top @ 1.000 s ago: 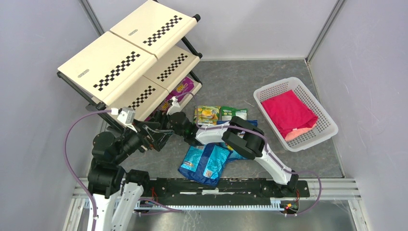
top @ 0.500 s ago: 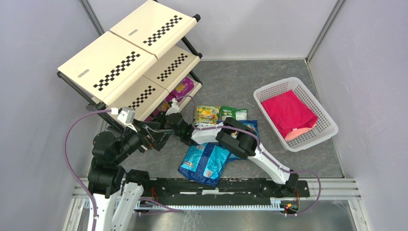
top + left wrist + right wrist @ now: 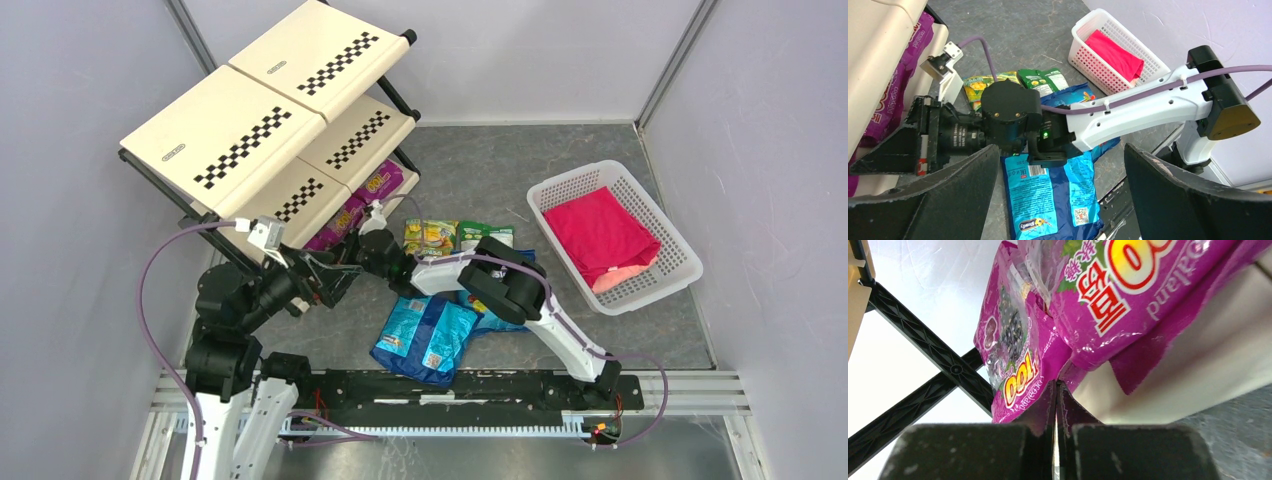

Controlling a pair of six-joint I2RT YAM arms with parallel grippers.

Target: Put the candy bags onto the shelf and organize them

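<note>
- On my right-wrist view, the right gripper (image 3: 1056, 415) has its dark matte fingers pressed together to a hairline slit. They nip the crinkled lower edge of a glossy magenta-purple plastic pouch with grape pictures (image 3: 1013, 360).
- That pouch sits at the front of the bottom tier of the slanted three-tier rack with cream panels, checkered stripes and black tube frame (image 3: 230, 140). A second glossy magenta pouch (image 3: 1133, 290) overlaps its upper corner and lies on the smooth cream panel.
- From above I see both magenta pouches on the lowest tier, with the right gripper at that tier's front edge.
- The left gripper (image 3: 325, 275) has its broad grey jaws spread wide and holds nothing. It sits near the rack's front leg, facing the right arm's wrist.
- On the mottled grey table (image 3: 480, 170), shiny blue foil pouches (image 3: 428, 338) lie in an overlapping pile near the arm bases. Flat green-yellow pouches (image 3: 430, 237) lie just beyond the right arm.
- A white plastic lattice basket (image 3: 565, 185) stands well apart to the right, holding a folded pink-red cloth (image 3: 600, 235).
</note>
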